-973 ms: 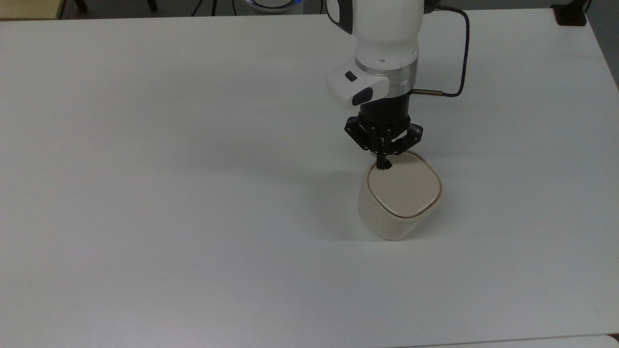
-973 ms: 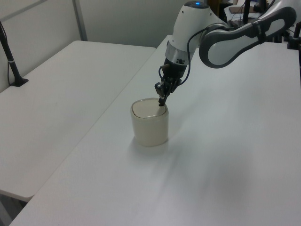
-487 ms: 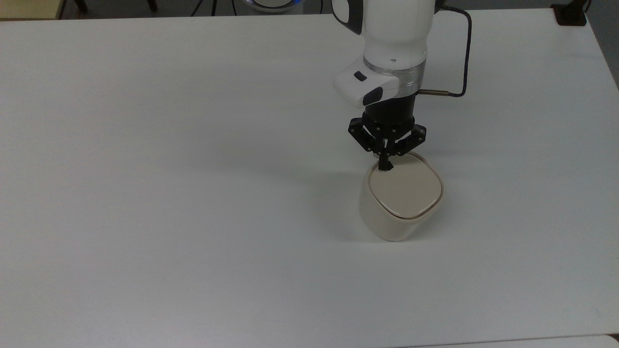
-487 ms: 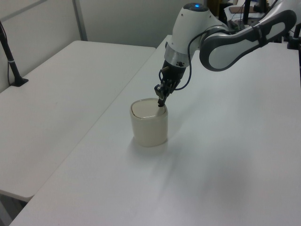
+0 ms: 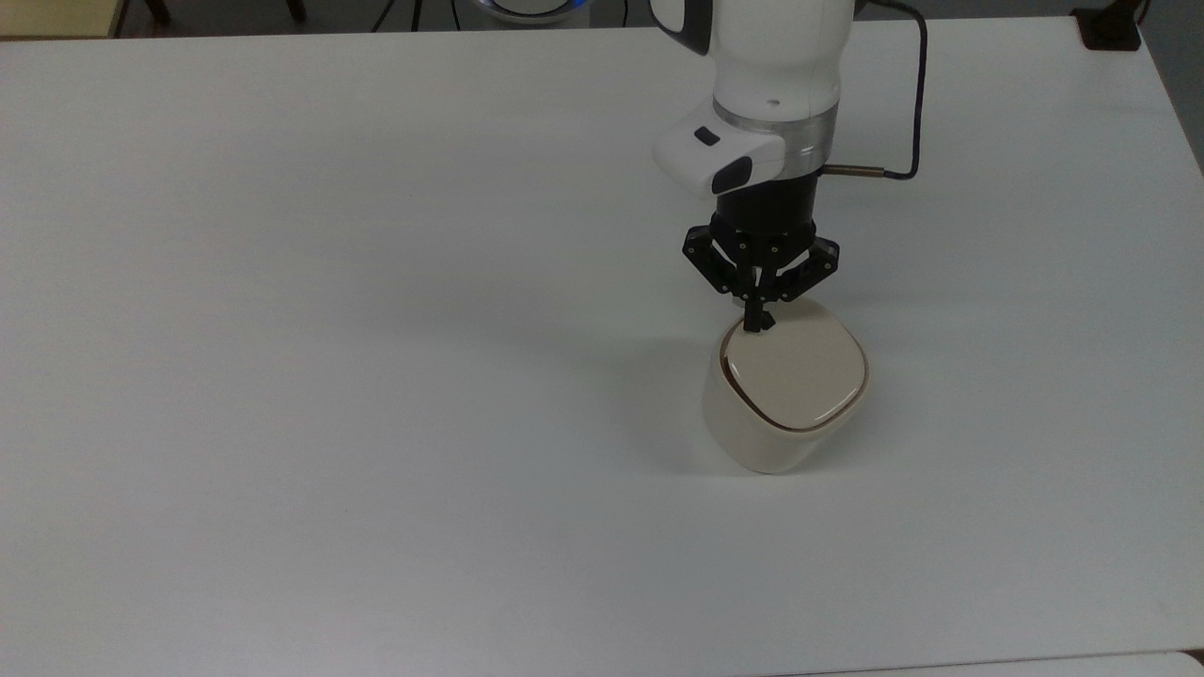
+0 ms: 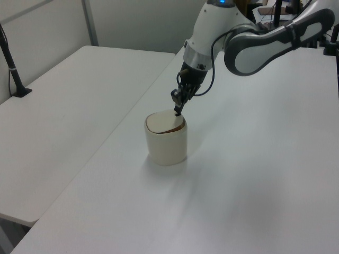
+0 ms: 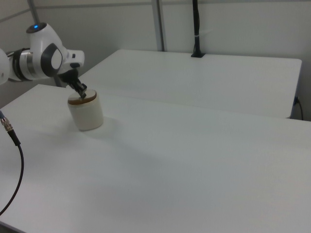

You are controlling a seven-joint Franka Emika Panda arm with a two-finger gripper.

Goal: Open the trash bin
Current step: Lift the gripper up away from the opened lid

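Pressing the lid release on the trash bin (image 5: pixel 785 395)

Gripper (image 5: pixel 757 322) with fingers pinched together, empty, tip at the lid's (image 5: pixel 795 374) far edge, where the button would sit; a dark gap around the lid seam suggests release starting. Bin on the tabletop (image 5: pixel 329 329), nearer the top view's right edge, well in from the corners. Best pressed straight down, then lifted clear so the lid can swing.

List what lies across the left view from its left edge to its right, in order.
Black pole at the left view's left edge → side table → trash bin → gripper at the bin's lid → the robot arm.
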